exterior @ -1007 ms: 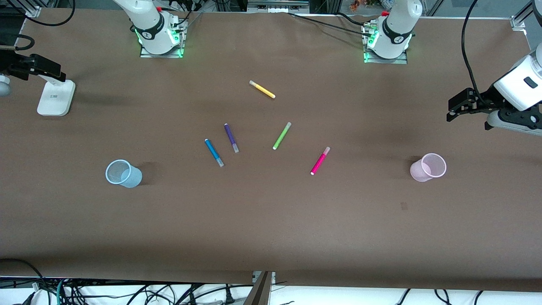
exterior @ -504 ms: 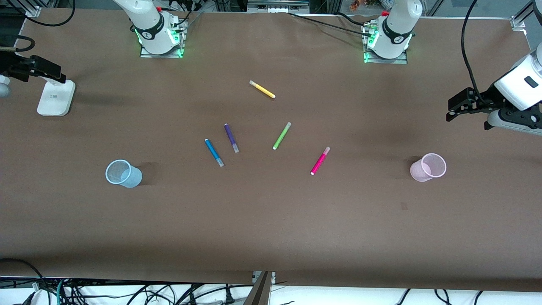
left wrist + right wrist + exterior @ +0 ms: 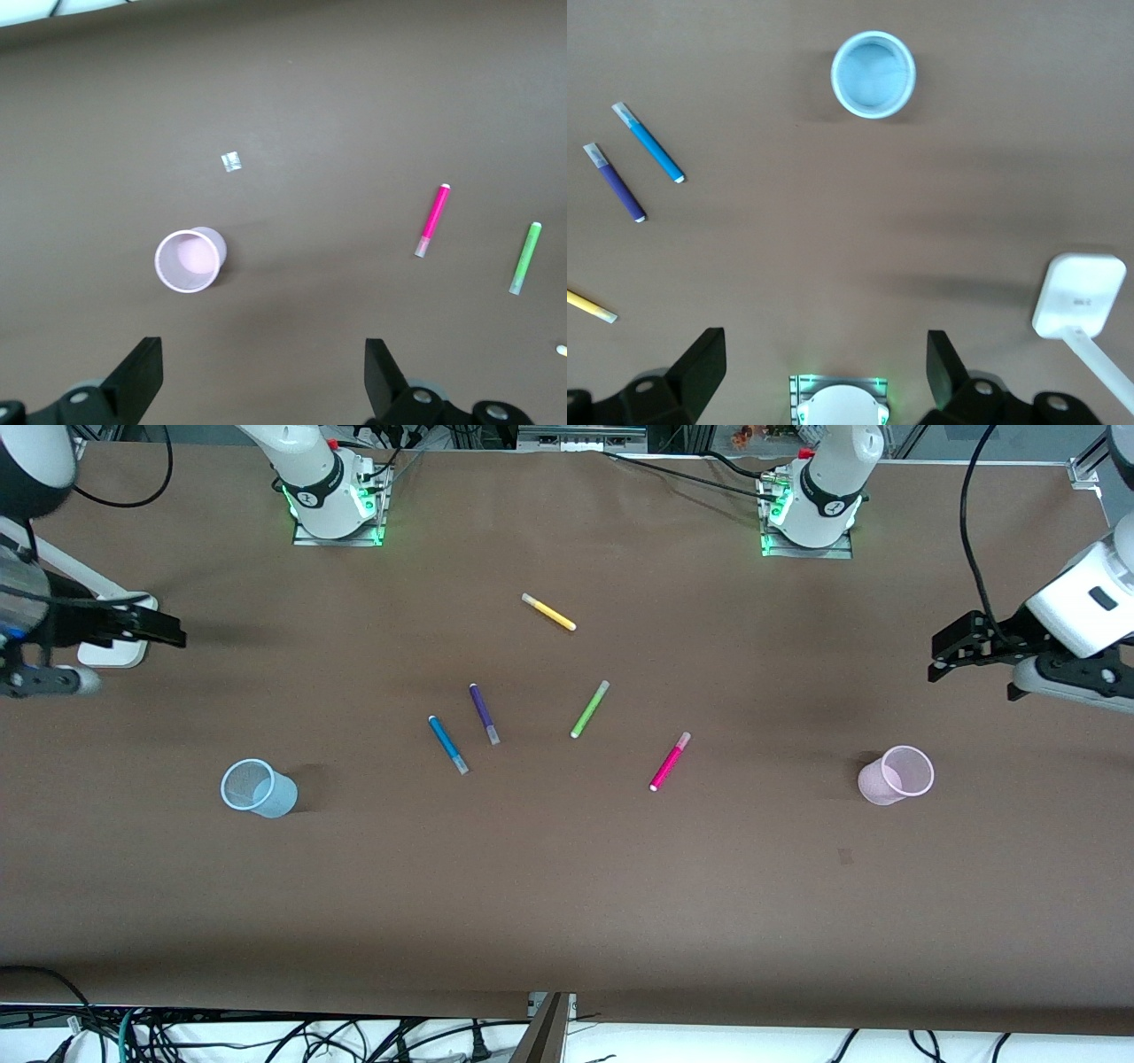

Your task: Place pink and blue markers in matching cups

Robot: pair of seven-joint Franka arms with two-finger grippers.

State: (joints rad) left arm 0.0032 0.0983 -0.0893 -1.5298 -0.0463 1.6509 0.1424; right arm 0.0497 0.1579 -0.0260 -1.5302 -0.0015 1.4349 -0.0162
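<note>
The pink marker point(image 3: 670, 762) lies mid-table; it also shows in the left wrist view point(image 3: 432, 220). The blue marker point(image 3: 447, 744) lies beside the purple pen and shows in the right wrist view point(image 3: 648, 142). The pale pink cup point(image 3: 897, 775) point(image 3: 188, 259) stands upright toward the left arm's end. The pale blue cup point(image 3: 257, 788) point(image 3: 873, 73) stands upright toward the right arm's end. My left gripper point(image 3: 937, 657) point(image 3: 263, 381) is open and empty in the air over bare table by the pink cup. My right gripper point(image 3: 173, 633) point(image 3: 824, 372) is open and empty over the white stand.
A purple pen point(image 3: 484, 714), a lime-green pen point(image 3: 589, 708) and a yellow pen point(image 3: 548, 612) lie among the markers. A white stand point(image 3: 106, 657) sits at the right arm's end. A small pale scrap point(image 3: 231, 161) lies near the pink cup.
My right gripper has swung in from the table's edge to above the white stand. My left gripper has shifted slightly. The markers and cups have not moved.
</note>
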